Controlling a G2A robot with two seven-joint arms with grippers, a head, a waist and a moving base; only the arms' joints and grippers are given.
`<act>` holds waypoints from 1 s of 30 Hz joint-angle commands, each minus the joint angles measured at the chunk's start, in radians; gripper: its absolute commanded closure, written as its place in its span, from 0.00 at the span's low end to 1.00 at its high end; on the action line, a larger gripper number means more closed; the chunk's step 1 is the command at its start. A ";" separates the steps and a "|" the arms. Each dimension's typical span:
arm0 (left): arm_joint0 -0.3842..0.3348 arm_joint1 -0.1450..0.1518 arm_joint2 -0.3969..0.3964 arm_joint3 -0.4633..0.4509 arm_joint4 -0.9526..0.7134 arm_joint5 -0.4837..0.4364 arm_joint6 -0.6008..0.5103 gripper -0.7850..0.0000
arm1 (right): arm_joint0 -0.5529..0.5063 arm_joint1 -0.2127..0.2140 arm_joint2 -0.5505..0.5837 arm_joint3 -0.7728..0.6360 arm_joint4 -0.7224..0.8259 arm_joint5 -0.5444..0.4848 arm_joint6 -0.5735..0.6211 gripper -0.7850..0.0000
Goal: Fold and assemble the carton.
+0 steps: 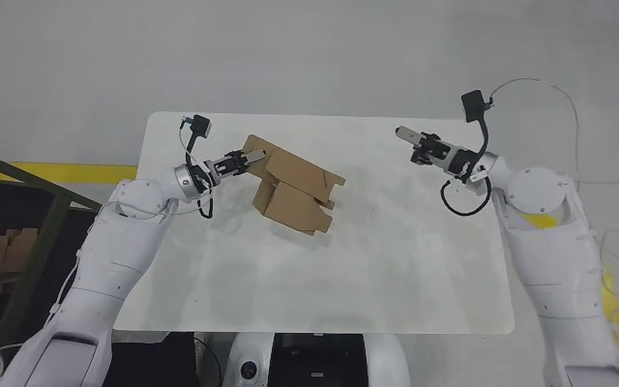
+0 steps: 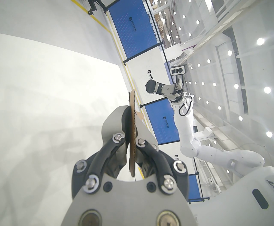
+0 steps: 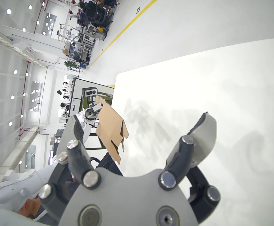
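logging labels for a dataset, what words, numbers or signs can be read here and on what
carton: plain brown cardboard, no print on the faces that show.
table: no text.
blue wall panels: a repeated brand mark, not quoted here.
floor marker: too small to read.

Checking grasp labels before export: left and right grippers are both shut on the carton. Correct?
Not quite. The left gripper is shut on the carton, clamping one cardboard edge. The right gripper is open and holds nothing, well apart from the carton. The right wrist view shows this.
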 commanded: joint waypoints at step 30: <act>-0.355 -0.081 0.358 0.146 -0.236 0.036 -0.521 1.00 | 0.182 -0.041 -0.279 0.267 0.356 -0.316 0.559 0.00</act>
